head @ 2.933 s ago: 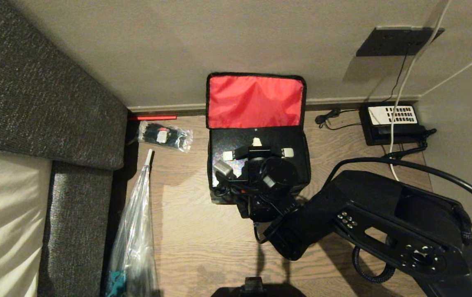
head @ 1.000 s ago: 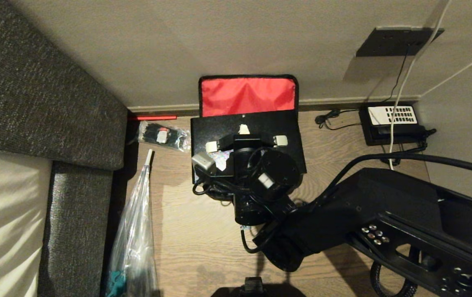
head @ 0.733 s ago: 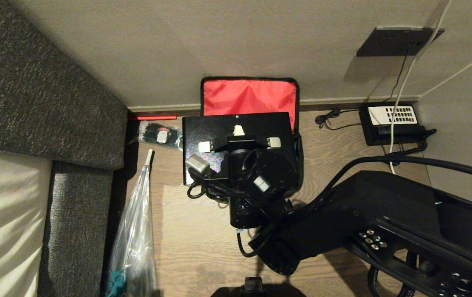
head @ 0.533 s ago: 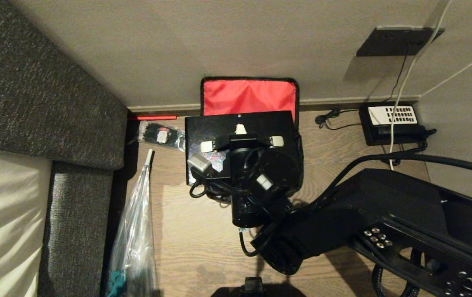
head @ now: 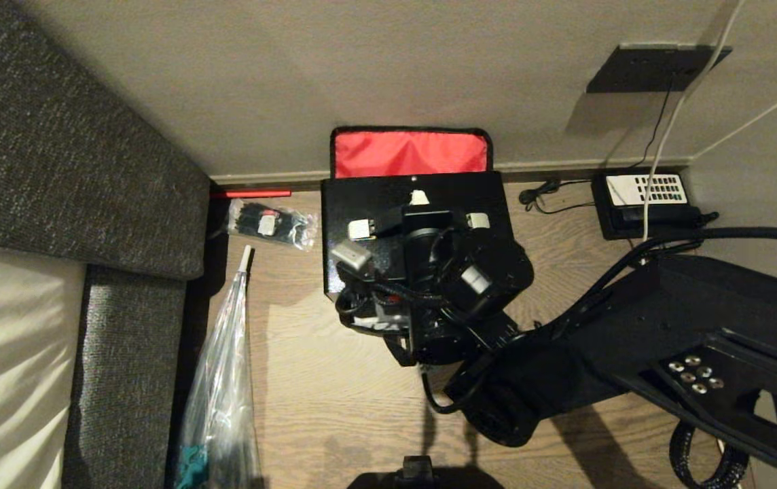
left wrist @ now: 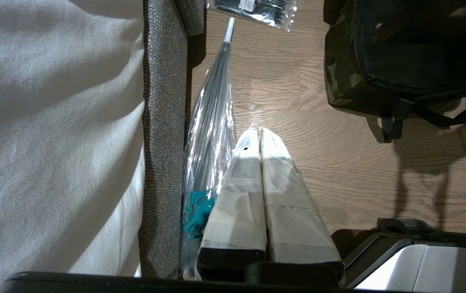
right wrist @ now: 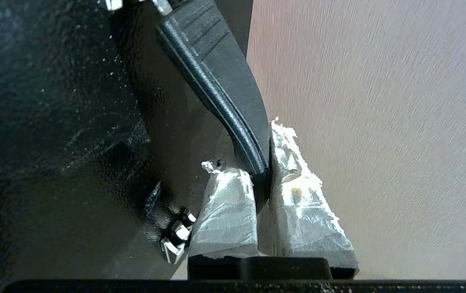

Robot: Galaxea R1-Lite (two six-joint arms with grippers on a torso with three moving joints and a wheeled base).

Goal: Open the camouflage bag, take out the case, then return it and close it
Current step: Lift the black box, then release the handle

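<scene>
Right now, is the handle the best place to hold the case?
Yes. The handle is a raised bar on the case's top face, and the right gripper from above is shut across it. The smooth, wide sides look too broad to pinch.

The camouflage bag sits at twelve o'clock against the wall, the case just before it. Telephone at two o'clock, sofa at nine, umbrella beside the sofa.
</scene>
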